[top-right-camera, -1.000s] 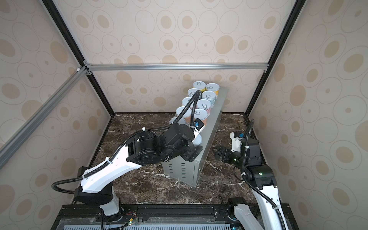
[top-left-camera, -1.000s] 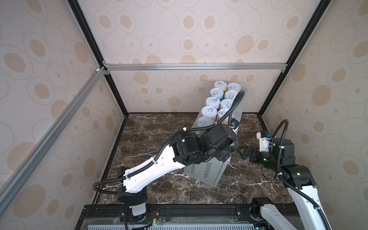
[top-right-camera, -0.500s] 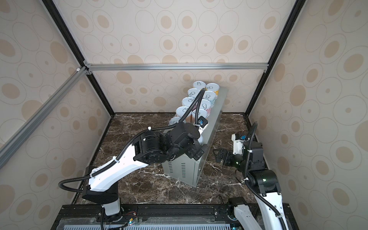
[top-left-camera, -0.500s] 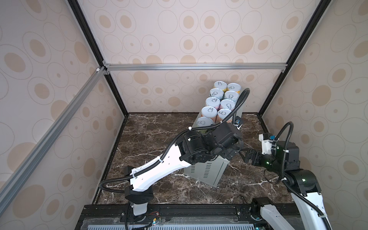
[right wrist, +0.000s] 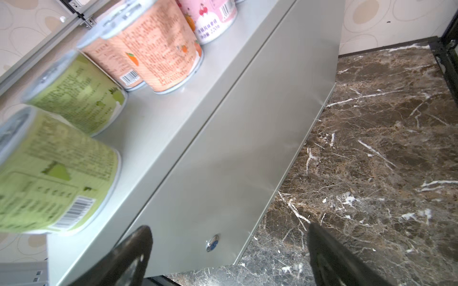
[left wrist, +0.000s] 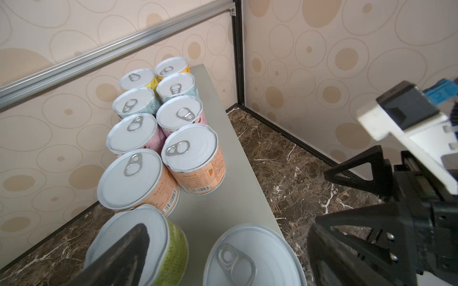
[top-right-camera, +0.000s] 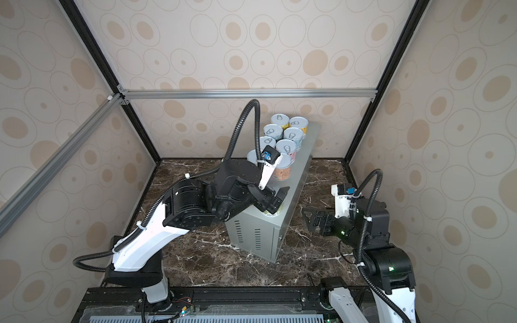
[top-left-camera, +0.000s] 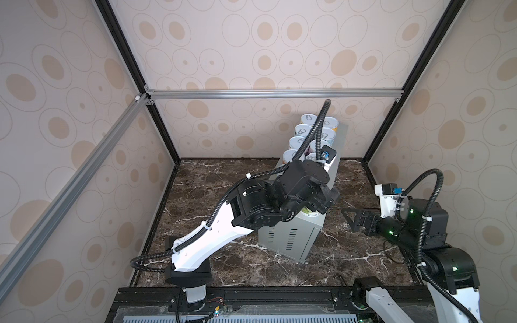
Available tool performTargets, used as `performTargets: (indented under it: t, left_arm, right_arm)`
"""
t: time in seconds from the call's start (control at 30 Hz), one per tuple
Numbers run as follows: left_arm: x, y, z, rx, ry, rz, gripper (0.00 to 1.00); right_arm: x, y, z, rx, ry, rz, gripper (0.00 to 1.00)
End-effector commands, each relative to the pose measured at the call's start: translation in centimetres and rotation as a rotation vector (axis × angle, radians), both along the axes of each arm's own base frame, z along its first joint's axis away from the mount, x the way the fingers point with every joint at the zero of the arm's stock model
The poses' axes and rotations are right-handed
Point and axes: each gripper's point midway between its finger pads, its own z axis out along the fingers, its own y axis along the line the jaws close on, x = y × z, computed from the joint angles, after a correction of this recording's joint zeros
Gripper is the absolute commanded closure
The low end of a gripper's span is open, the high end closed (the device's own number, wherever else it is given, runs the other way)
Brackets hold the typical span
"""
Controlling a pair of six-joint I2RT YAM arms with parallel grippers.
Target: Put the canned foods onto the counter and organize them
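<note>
Several canned foods (left wrist: 188,158) stand upright in two rows on the pale-grey counter (left wrist: 223,178), seen in both top views as cans (top-left-camera: 307,120) on the counter (top-left-camera: 293,240). My left gripper (left wrist: 230,262) hovers open over the counter's near end, with a silver-lidded can (left wrist: 252,257) between its fingers and untouched. One finger (left wrist: 124,257) overlaps the green can (left wrist: 173,245) beside it. In a top view the left gripper (top-right-camera: 275,201) covers these near cans. My right gripper (top-left-camera: 348,218) hangs open and empty beside the counter's right side (right wrist: 247,123).
The counter (top-right-camera: 251,235) stands on a dark brown marble floor (top-left-camera: 223,181), angled toward the back right corner. Patterned walls and black frame posts (top-left-camera: 391,98) close in the space. Two green cans (right wrist: 62,173) sit near the counter's edge facing the right gripper (right wrist: 230,260).
The left gripper has opened wide and let go of the can at the counter's near end. The right arm has shifted only slightly.
</note>
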Motion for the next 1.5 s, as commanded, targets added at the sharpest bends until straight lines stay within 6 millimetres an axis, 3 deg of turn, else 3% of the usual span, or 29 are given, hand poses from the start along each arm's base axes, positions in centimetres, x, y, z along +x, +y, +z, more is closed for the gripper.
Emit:
performTargets:
  t: [0.0, 0.1, 0.27, 0.5, 0.63, 0.87, 1.07, 1.3, 1.47]
  left_arm:
    - [-0.2, 4.4, 4.2, -0.087, -0.072, 0.086, 0.01]
    - [0.3, 8.2, 4.7, -0.096, -0.105, 0.208, 0.01]
    - [0.0, 13.3, 3.8, -0.142, -0.113, 0.309, 0.01]
    - [-0.2, 20.5, -0.7, -0.196, -0.065, 0.460, 0.01]
    - [-0.4, 23.5, -4.2, -0.206, -0.032, 0.525, 0.01]
    - [-0.2, 25.8, -10.2, -0.168, 0.017, 0.612, 0.01]
    - [0.2, 25.9, -14.9, -0.123, 0.052, 0.658, 0.01]
    - [0.2, 26.3, -17.0, -0.124, 0.059, 0.674, 0.01]
    - [0.2, 26.4, -17.8, -0.109, 0.063, 0.678, 0.01]
  right_arm:
    - [-1.0, 0.7, 1.2, -0.021, -0.015, 0.063, 0.01]
    - [-1.3, 1.1, 2.8, -0.029, -0.069, 0.095, 0.02]
    - [-1.5, 2.2, 4.8, -0.053, -0.097, 0.165, 0.02]
    - [-1.1, 4.2, 5.9, -0.081, -0.108, 0.268, 0.02]
    - [-1.0, 4.9, 6.5, -0.111, -0.121, 0.304, 0.01]
    - [-1.0, 6.6, 6.2, -0.149, -0.108, 0.382, 0.01]
    - [-0.4, 8.2, 5.2, -0.213, -0.108, 0.415, 0.01]
    - [0.9, 9.9, 4.8, -0.231, -0.115, 0.406, 0.01]
    - [2.3, 9.8, 5.0, -0.215, -0.135, 0.335, 0.08]
